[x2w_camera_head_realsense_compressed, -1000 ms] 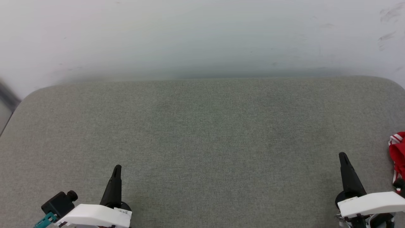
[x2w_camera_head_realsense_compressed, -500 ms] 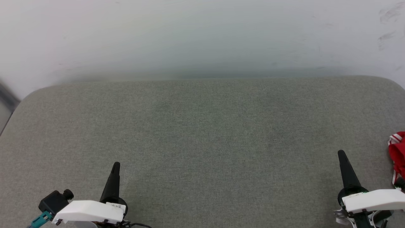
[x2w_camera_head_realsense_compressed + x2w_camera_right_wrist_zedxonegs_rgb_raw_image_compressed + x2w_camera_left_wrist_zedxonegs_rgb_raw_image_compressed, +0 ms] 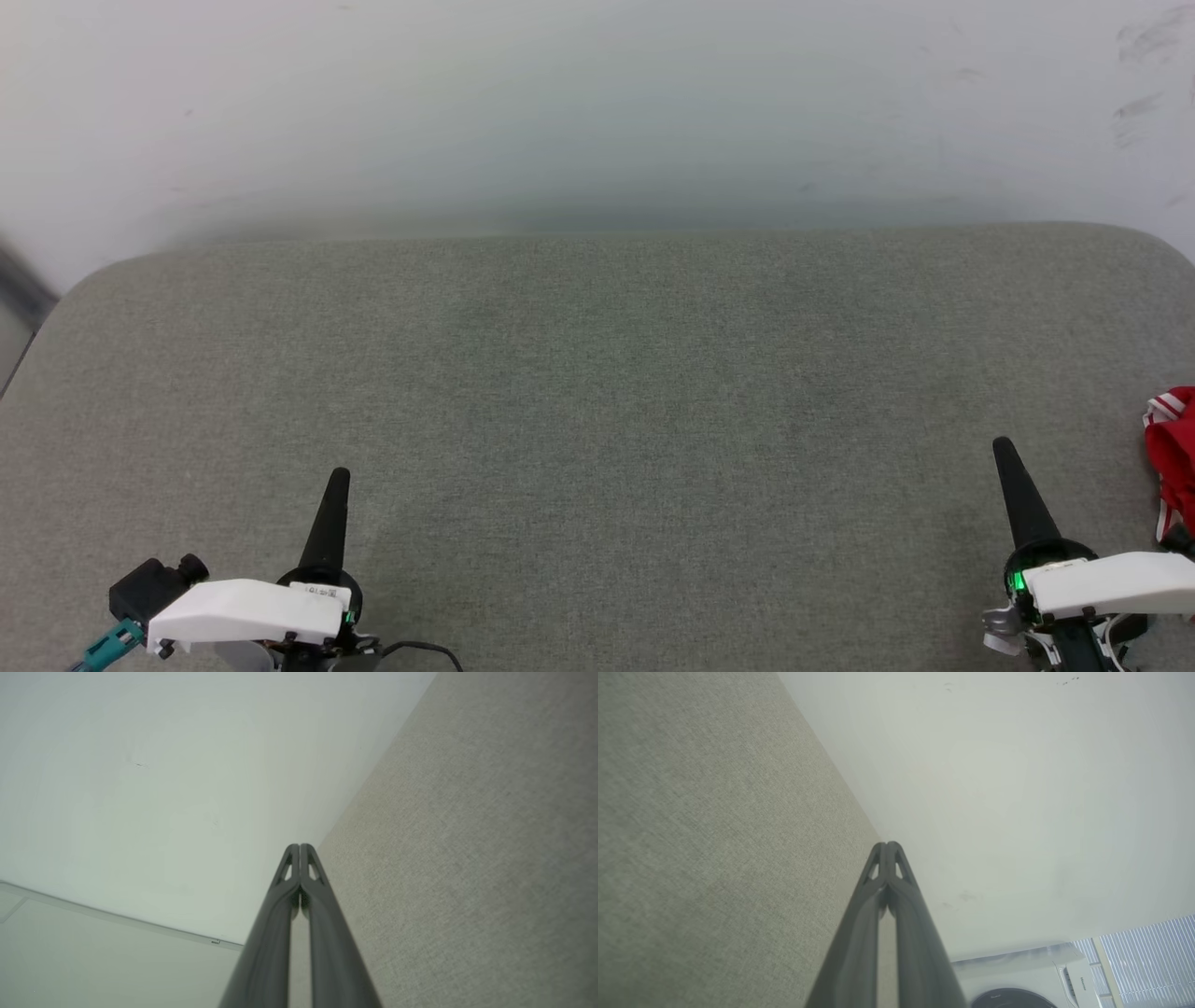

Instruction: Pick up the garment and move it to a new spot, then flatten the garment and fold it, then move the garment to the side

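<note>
Two robot grippers over a padded grey-green surface (image 3: 597,373), with a red garment (image 3: 1174,457) at its right edge.

The left gripper (image 3: 338,478) sits near the front edge, towards the left corner, its two long dark fingers pressed together tip to tip and holding nothing. The right gripper (image 3: 1003,446) sits near the front edge towards the right, also pressed together and empty. Both point at the far edge, where a white wall (image 3: 597,112) rises. The garment (only a bunched red part with red-white striped trim shows, cut off by the frame) lies at the right edge, near the right gripper's white wrist casing and apart from its fingertips.
</note>
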Available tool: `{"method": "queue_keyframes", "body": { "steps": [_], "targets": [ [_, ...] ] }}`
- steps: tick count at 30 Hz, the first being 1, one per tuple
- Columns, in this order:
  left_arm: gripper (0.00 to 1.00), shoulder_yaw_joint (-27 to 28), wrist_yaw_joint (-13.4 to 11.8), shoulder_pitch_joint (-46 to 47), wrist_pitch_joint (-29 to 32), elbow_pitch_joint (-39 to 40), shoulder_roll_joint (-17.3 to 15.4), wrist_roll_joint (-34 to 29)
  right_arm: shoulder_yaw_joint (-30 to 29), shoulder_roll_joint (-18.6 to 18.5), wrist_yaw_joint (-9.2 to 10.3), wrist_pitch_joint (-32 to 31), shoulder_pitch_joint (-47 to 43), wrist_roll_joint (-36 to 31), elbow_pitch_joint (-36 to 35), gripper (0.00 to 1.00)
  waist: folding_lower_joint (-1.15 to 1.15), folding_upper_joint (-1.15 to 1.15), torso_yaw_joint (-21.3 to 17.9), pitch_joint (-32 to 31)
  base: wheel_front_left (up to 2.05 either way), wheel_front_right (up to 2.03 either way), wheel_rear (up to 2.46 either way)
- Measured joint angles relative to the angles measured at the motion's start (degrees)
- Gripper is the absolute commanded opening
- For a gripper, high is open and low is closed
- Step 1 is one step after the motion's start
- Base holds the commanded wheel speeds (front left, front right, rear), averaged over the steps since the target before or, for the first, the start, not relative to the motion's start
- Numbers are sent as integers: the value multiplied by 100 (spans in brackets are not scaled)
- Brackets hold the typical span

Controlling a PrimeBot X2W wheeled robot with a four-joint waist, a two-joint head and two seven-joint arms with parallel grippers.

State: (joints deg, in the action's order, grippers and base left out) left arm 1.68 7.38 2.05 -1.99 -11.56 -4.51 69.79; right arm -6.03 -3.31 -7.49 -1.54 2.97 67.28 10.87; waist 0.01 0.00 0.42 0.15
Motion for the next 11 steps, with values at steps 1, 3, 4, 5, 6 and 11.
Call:
{"method": "queue_keyframes", "body": {
  "steps": [1,3,4,5,6,11],
  "targets": [
    [0,5,0,12,26,-2,0,49,-1,1,0,-3,5,59,5,0,0,0,-1,0,0,0,0],
    [0,18,1,34,41,-12,0,162,-4,2,0,-29,22,172,22,0,0,0,-2,0,0,0,0],
    [0,22,1,41,63,-19,0,215,-7,2,0,-49,34,222,24,0,0,0,-3,0,0,0,0],
    [0,26,1,48,85,-26,0,269,-7,2,0,-53,45,271,30,0,0,0,-4,0,0,0,0],
    [0,32,1,53,87,-30,0,321,-7,3,0,-59,51,327,35,0,0,0,-4,0,0,0,0],
    [0,57,1,82,164,-59,0,572,-12,5,0,-111,62,588,68,0,0,0,-8,1,0,0,0]
  ]
}}
